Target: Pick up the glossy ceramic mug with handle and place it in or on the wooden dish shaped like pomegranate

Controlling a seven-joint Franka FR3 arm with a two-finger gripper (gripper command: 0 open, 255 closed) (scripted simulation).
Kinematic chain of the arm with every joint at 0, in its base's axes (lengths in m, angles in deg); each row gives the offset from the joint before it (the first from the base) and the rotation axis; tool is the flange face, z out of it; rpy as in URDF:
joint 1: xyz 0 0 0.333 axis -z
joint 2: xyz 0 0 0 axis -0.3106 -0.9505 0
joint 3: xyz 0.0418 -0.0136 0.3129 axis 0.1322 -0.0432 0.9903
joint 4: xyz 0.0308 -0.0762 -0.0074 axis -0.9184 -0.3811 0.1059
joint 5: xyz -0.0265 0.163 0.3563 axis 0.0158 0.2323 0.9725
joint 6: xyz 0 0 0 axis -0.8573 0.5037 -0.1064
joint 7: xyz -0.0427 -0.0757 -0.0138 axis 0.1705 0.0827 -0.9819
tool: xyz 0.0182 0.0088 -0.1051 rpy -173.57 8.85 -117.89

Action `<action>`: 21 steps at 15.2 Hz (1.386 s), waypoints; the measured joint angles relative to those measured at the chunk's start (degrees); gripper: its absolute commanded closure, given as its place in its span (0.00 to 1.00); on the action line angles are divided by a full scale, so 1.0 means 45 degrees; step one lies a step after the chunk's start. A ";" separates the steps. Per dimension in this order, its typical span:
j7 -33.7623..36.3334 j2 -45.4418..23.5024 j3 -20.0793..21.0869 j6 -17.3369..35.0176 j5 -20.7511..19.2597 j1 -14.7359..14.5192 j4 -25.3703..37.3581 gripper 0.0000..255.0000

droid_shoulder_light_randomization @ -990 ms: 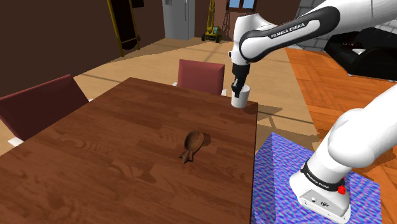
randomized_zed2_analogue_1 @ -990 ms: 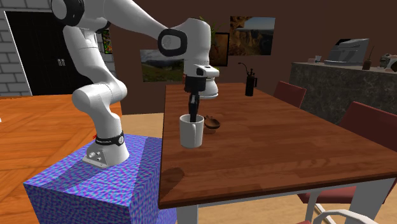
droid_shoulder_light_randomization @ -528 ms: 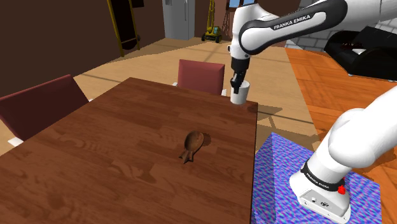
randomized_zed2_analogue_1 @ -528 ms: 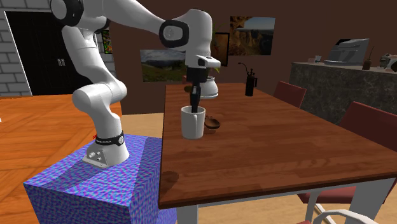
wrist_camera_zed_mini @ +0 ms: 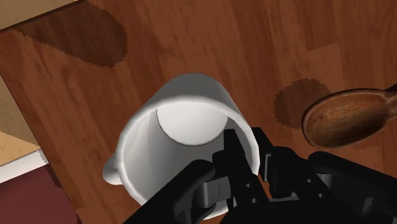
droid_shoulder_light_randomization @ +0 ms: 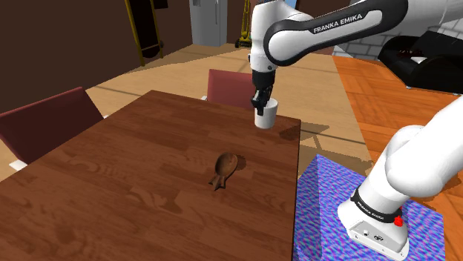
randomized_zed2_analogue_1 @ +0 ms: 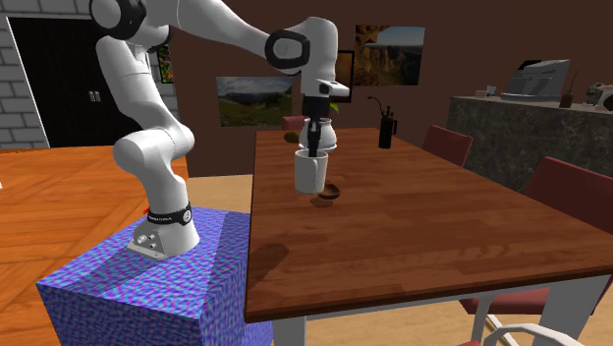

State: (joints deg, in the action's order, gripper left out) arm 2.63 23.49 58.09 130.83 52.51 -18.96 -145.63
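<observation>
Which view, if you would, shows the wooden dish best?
The shoulder view: the wooden dish lies whole, unobstructed. In the second exterior view the mug hides most of it; the wrist view crops it.

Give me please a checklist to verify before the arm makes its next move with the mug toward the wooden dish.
1. Grip: the pincer clasps the white mug by its wall, one finger inside, one outside: ok.
2. Mug off the table: it hangs above the wood, with its shadow beneath: ok.
3. Mug upright: ok.
4. Mug over the brown dish: not ok, the dish lies off to one side of it.
5. Dish empty, ready to receive: ok.
6. Handle free of the fingers: ok, it sits on the far side.
</observation>
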 measured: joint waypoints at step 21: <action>0.5535 -0.3767 0.3210 -0.0972 -0.0236 -0.2176 0.4373 1.00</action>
State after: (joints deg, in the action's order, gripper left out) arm 27.53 6.54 72.53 126.45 51.44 -28.76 -125.95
